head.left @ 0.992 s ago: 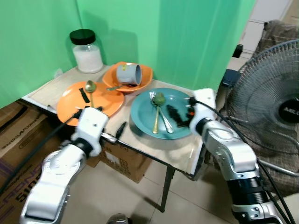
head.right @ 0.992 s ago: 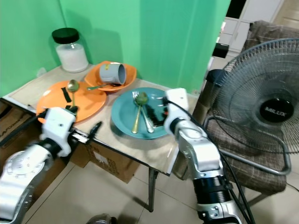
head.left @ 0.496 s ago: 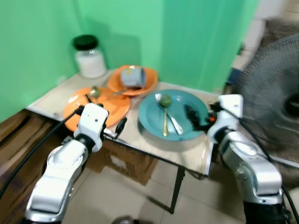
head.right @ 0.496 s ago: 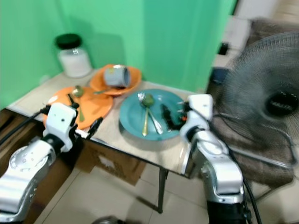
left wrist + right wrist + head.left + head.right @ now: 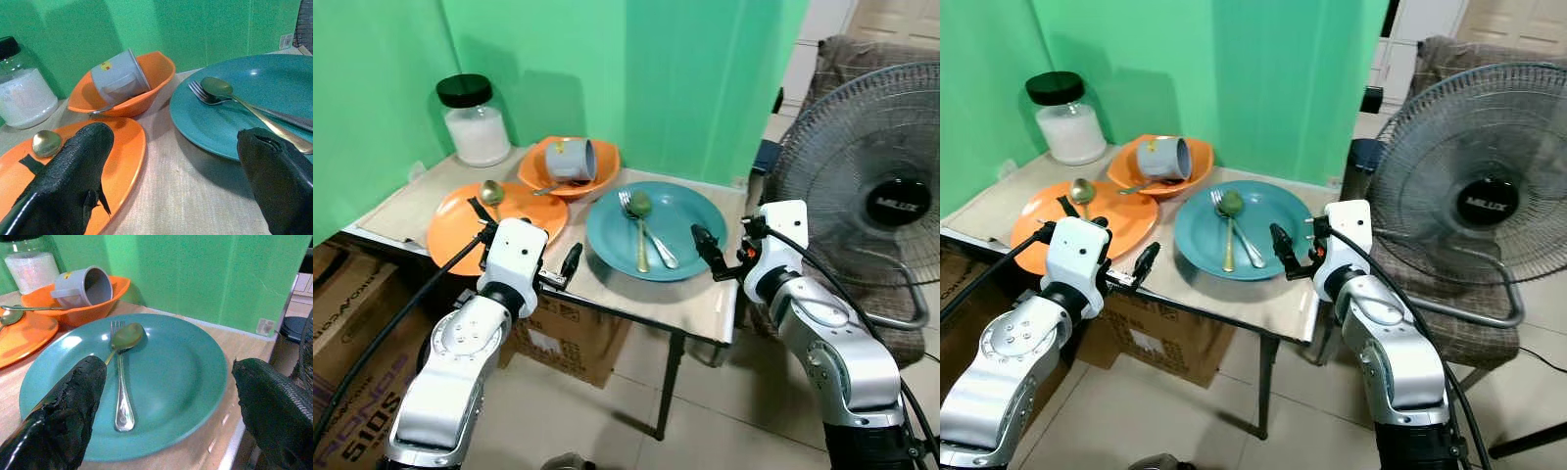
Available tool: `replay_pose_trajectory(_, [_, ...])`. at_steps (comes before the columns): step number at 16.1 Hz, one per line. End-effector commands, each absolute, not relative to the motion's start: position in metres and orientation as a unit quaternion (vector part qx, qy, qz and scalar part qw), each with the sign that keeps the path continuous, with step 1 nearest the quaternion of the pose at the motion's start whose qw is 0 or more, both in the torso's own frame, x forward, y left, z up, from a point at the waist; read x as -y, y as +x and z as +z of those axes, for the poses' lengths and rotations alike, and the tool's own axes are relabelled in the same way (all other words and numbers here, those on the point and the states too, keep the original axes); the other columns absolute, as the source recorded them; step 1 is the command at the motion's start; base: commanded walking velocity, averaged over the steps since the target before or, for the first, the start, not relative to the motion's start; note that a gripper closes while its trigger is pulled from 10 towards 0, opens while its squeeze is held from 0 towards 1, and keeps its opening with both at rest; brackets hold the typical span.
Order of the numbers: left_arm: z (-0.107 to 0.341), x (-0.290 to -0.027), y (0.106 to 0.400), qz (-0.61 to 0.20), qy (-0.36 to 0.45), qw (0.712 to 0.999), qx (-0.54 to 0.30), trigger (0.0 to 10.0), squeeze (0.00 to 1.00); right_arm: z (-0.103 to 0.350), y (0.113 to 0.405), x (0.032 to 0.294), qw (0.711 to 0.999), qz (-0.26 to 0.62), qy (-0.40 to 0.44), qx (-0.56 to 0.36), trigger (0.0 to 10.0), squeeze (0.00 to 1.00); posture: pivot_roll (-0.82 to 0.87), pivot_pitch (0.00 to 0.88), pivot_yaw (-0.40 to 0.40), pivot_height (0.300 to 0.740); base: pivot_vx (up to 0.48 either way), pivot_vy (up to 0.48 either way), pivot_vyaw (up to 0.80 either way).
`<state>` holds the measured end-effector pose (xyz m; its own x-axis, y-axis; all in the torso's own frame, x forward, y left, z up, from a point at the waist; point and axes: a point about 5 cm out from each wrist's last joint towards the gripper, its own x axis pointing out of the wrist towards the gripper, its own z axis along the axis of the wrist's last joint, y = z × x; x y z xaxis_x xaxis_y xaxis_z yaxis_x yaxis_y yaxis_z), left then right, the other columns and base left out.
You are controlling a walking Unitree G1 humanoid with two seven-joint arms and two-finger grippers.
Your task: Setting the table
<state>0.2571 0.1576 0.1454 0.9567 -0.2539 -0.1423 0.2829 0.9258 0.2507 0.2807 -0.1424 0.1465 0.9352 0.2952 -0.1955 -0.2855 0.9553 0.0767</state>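
Observation:
A teal plate (image 5: 690, 217) on the small table (image 5: 705, 304) carries a silver fork (image 5: 120, 396) and a green-bowled spoon (image 5: 126, 336), crossed. To its left lies an orange plate (image 5: 460, 235) with a gold spoon (image 5: 491, 193). Behind them, an orange bowl (image 5: 607, 166) holds a tipped grey cup (image 5: 573, 157). My left gripper (image 5: 166, 181) is open and empty at the table's front edge, between the two plates. My right gripper (image 5: 720, 250) is open and empty at the teal plate's right rim.
A glass jar (image 5: 475, 122) of white powder stands at the table's back left against the green backdrop. A large floor fan (image 5: 881, 196) stands close on the right, with a fabric-covered chair behind it. Cardboard boxes (image 5: 352, 304) sit under and left of the table.
The camera has shifted. My right gripper has drawn back from over the teal plate, beside the cutlery, to its right rim. The left gripper stays at the table's front edge.

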Motion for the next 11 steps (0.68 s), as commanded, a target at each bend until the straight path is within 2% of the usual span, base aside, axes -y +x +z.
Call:
replay_pose_trajectory(1, [0.1472,-0.1581,0.2567,-0.131,0.141,0.980,-0.053,10.0,0.00,0.1486,0.2832,0.1403,0.982,0.157,0.023,-0.104,10.0,0.00,0.14,0.000,0.030,0.740,0.000,0.000,0.00])
replay_pose_trajectory(4, [0.1477,-0.1575,0.2568,-0.131,0.135,0.981,-0.051,10.0,0.00,0.1485,0.2841,0.1382,0.979,0.169,0.024,-0.107,10.0,0.00,0.13,0.000,0.032,0.740,0.000,0.000,0.00])
replay_pose_trajectory(5, [0.1482,-0.1576,0.2568,-0.133,0.134,0.981,-0.051,10.0,0.00,0.1493,0.2832,0.1359,0.977,0.180,0.022,-0.109,10.0,0.00,0.13,0.000,0.035,0.740,0.000,0.000,0.80])
replay_pose_trajectory(10, [0.1489,-0.1590,0.2554,-0.135,0.131,0.981,-0.051,10.0,0.00,0.1489,0.2838,0.1333,0.975,0.189,0.024,-0.112,10.0,0.00,0.14,0.000,0.030,0.740,0.294,0.000,0.80])
replay_pose_trajectory(11, [0.1489,-0.1596,0.2551,-0.134,0.132,0.981,-0.052,10.0,0.00,0.1487,0.2853,0.1343,0.976,0.184,0.040,-0.113,10.0,0.00,0.14,0.000,0.027,0.740,0.304,0.000,0.00])
